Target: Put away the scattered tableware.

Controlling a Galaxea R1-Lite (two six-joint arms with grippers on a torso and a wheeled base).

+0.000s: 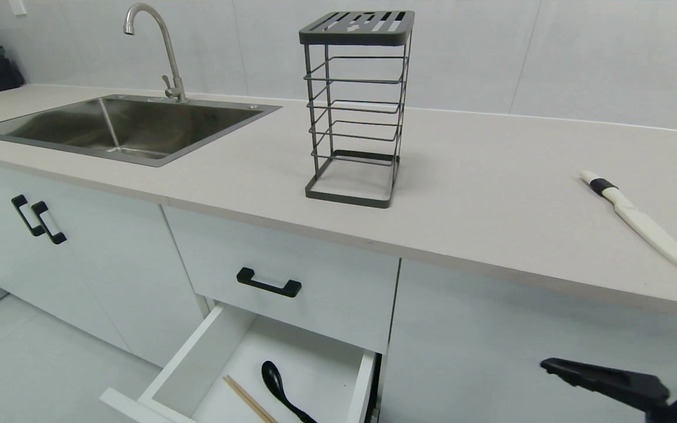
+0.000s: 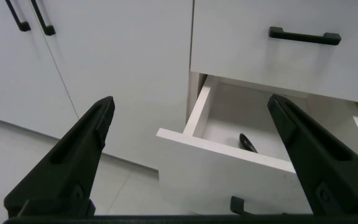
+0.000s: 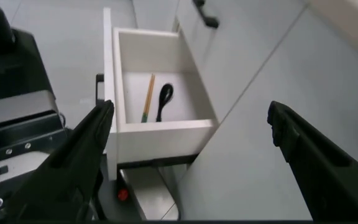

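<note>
While the white knife (image 1: 638, 220) lies on the counter (image 1: 491, 194), your left gripper (image 2: 191, 102) and right gripper (image 3: 191, 107) hang spread wide, empty, near the open drawer (image 1: 197, 352) holding spoon (image 1: 274, 379) and chopsticks (image 1: 247, 399).

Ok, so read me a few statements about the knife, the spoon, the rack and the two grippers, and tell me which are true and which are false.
1. The white knife lies on the countertop, to the right of the wire rack. True.
2. The black spoon lies on the countertop. False: it lies in the open lower drawer, beside the chopsticks.
3. The right gripper is shut on the knife. False: it is open and holds nothing, low in front of the cabinets.
4. The left gripper is open. True.
5. The wire rack stands in the sink. False: it stands on the countertop, to the right of the sink.
</note>
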